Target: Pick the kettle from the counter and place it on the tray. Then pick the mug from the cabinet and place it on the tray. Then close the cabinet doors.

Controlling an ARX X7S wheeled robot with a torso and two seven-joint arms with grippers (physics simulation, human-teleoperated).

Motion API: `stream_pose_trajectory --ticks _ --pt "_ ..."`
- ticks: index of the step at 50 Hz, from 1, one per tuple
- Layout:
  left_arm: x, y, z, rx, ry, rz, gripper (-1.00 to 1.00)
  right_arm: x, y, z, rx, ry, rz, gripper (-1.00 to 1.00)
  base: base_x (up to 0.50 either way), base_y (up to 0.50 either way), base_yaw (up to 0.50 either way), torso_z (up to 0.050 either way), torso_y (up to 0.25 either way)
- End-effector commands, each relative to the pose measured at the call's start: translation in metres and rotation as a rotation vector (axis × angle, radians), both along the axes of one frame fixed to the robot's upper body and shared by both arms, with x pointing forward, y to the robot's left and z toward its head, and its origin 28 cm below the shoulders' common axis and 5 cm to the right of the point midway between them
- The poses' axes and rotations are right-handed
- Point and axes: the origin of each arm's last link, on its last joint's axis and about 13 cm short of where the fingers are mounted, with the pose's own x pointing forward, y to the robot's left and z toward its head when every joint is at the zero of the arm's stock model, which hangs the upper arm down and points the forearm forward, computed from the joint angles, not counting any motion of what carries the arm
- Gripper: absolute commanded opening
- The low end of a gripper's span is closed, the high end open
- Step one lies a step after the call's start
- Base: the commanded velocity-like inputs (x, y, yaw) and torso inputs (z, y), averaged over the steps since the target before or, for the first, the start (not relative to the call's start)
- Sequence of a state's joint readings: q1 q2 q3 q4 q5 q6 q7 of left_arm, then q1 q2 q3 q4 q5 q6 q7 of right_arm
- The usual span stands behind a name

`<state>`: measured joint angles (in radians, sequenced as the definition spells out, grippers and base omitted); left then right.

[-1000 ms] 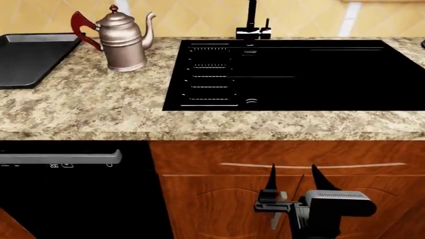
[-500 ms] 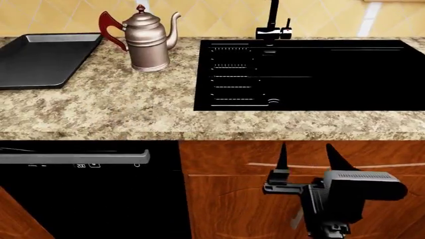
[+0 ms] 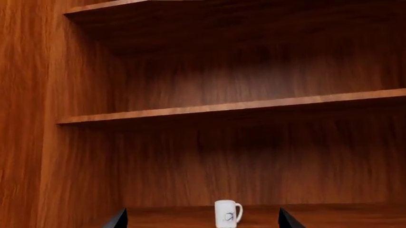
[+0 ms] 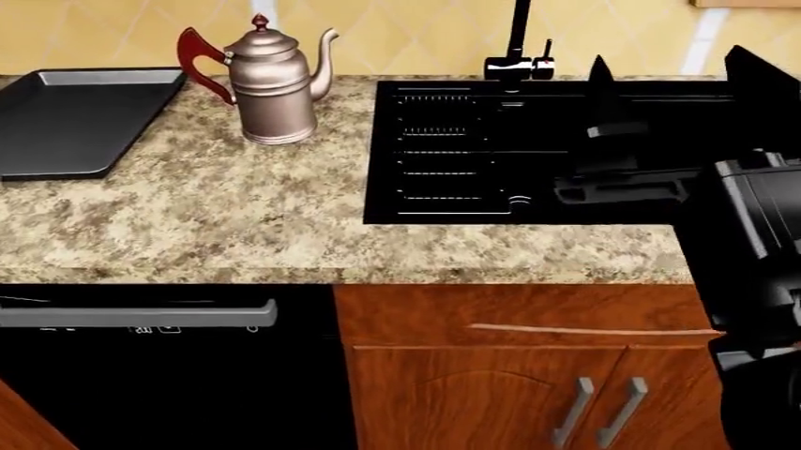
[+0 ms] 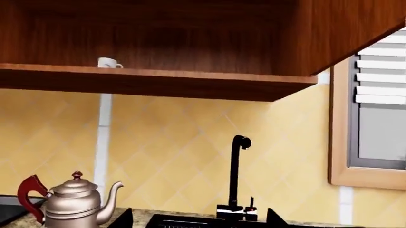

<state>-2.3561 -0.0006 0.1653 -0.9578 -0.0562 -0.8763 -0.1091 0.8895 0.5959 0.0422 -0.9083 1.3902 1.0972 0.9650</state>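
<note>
The copper-pewter kettle [image 4: 269, 89] with its red handle stands upright on the granite counter [image 4: 225, 216], just right of the dark grey tray [image 4: 75, 117]. It also shows in the right wrist view [image 5: 73, 202]. The white mug [image 3: 227, 213] stands on the bottom shelf of the open wall cabinet, straight ahead of my left gripper [image 3: 201, 222] and apart from it. The mug also shows small in the right wrist view [image 5: 108, 62]. My left gripper is open and empty. My right gripper [image 4: 682, 89] is open and empty above the sink, right of the kettle; in its own view [image 5: 199, 221] it faces the backsplash.
The glossy black sink panel [image 4: 538, 150] with a black faucet [image 4: 520, 42] fills the counter's right part. A dishwasher front [image 4: 138, 314] and lower cabinet doors [image 4: 601, 412] sit below the counter. A window [image 5: 381, 109] is right of the wall cabinet.
My right gripper has risen from in front of the lower cabinet doors to above the sink. The head view has tilted a little; kettle and tray have not moved on the counter.
</note>
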Motion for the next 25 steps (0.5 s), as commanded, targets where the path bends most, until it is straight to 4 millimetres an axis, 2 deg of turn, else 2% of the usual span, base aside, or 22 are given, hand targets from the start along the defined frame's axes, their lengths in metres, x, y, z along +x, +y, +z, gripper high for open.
stream_pose_trajectory --ticks 1,25 --pt "0.0003 0.0034 -0.0007 -0.007 0.013 0.005 1.00 -0.0113 -0.0048 0.0150 -0.083 -0.030 -0.027 1.00 0.50 0.00 0.00 0.000 0.000" --pt "0.0030 0.0099 -0.0025 -0.048 0.029 0.006 1.00 -0.0041 -0.0044 0.0102 -0.085 -0.014 -0.041 1.00 0.50 0.00 0.00 0.000 0.001"
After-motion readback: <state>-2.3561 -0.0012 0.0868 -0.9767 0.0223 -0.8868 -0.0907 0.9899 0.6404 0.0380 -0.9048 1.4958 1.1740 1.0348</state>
